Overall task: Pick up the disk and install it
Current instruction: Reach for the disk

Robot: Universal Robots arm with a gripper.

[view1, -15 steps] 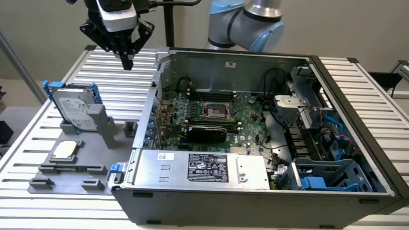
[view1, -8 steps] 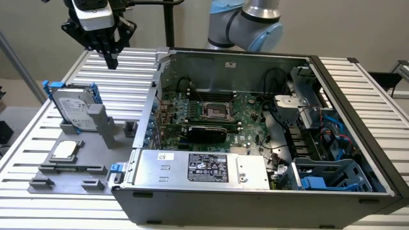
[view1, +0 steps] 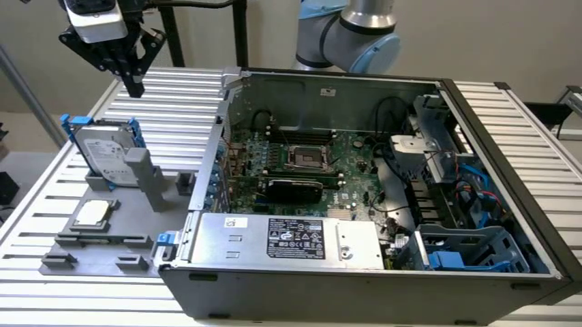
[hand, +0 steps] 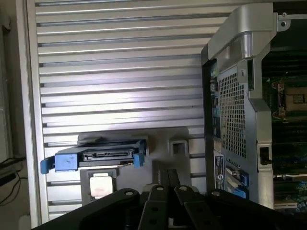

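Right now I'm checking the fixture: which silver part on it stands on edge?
The disk, blue-framed, propped on edge; the small square chip lies flat.

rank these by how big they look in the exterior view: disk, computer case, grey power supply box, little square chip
1. computer case
2. grey power supply box
3. disk
4. square chip
None look alike. The disk and chip sit on the same grey fixture, so nearness to the camera hardly skews that pair.
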